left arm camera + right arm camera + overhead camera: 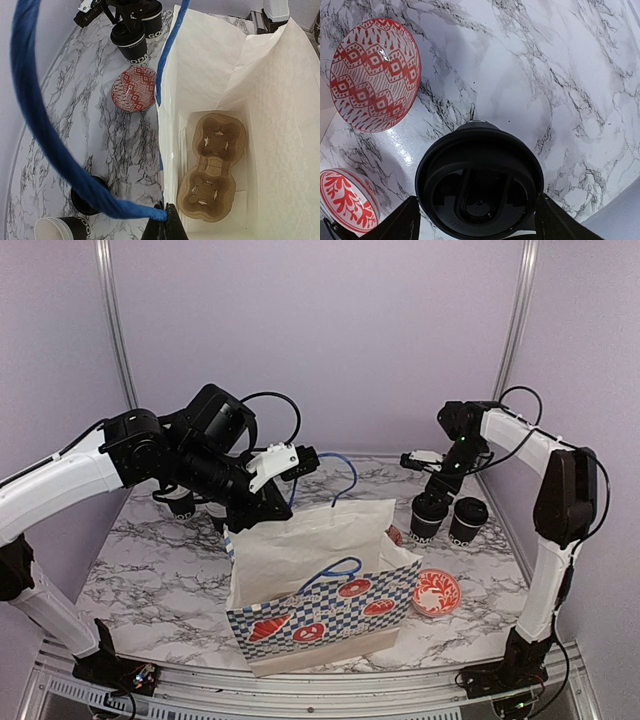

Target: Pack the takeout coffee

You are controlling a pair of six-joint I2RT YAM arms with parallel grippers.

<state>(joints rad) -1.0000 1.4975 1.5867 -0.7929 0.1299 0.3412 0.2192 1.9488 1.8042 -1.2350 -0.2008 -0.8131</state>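
A lidded black coffee cup (430, 520) stands at the right of the table, and a second one (467, 520) is beside it. My right gripper (432, 498) is over the first cup. In the right wrist view its open fingers (400, 225) are on both sides of that cup's lid. My left gripper (316, 458) is shut on the blue handle (55, 150) of the open paper bag (320, 580), holding it up. A brown two-cup carrier (215, 165) lies empty at the bag's bottom. Both cups (131, 41) also show in the left wrist view.
A red-and-white bowl (437, 592) sits right of the bag, and another (394, 535) is partly hidden behind it. Open black cups (180, 502) and a loose black lid (82, 200) stand at the back left. Walls close in the back and sides.
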